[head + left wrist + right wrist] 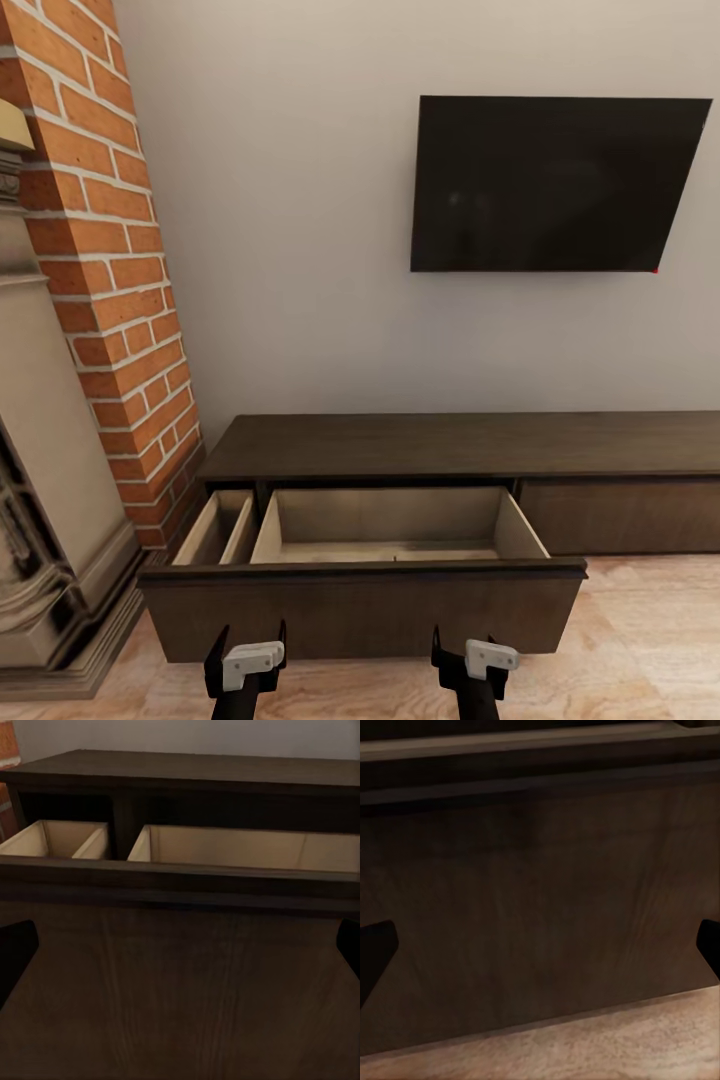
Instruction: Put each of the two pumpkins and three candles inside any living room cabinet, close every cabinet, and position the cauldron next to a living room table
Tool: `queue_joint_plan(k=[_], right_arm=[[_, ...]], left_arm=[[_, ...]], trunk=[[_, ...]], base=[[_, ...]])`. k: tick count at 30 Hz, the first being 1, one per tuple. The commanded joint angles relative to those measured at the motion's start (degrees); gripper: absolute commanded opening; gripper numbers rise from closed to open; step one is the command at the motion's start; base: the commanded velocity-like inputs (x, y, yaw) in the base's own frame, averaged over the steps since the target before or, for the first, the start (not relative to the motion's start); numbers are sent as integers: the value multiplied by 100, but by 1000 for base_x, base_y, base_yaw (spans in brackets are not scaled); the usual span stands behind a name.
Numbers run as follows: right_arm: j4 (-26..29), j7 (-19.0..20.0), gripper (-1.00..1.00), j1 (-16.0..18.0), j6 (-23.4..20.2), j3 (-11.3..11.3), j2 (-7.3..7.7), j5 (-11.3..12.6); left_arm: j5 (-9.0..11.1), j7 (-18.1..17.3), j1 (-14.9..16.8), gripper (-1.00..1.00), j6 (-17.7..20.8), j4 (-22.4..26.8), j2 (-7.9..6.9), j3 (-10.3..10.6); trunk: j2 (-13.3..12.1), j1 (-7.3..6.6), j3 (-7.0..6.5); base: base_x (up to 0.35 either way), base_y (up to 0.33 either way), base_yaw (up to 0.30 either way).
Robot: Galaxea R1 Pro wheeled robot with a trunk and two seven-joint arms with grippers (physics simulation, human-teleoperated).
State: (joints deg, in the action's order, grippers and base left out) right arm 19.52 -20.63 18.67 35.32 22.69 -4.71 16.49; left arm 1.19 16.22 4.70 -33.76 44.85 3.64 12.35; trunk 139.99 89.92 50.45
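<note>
Nearest the cabinet (450, 445), both grippers hang just short of its pulled-out drawer (360, 605): the left gripper (245, 665) and the right gripper (470, 662), each with fingers spread wide and holding nothing. The drawer's pale compartments lie bare. Left of the cabinet rises the brick fireplace (95, 250); above it hangs the black TV (550, 185).

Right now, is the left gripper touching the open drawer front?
Apart. In the left wrist view the dark fingertips sit spread at the picture's edges with the drawer front beyond them, nothing between; the head view shows the left gripper short of it.
</note>
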Motion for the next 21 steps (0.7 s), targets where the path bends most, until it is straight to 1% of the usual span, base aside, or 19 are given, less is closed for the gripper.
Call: queue_joint_plan(k=[1, 19, 21], right_arm=[[-3, -37, 100, 5, 19, 50, 3, 38], [-9, -37, 100, 5, 19, 43, 14, 38], [-9, -37, 100, 5, 19, 43, 14, 38]], left_arm=[[15, 38, 4, 100, -16, -3, -4, 22], [39, 39, -4, 100, -25, 36, 0, 22], [37, 39, -5, 100, -25, 54, 2, 22]], trunk=[[2, -1, 6], [2, -1, 6], [83, 43, 42]], base=[[14, 2, 0], [2, 0, 0], [0, 0, 0]])
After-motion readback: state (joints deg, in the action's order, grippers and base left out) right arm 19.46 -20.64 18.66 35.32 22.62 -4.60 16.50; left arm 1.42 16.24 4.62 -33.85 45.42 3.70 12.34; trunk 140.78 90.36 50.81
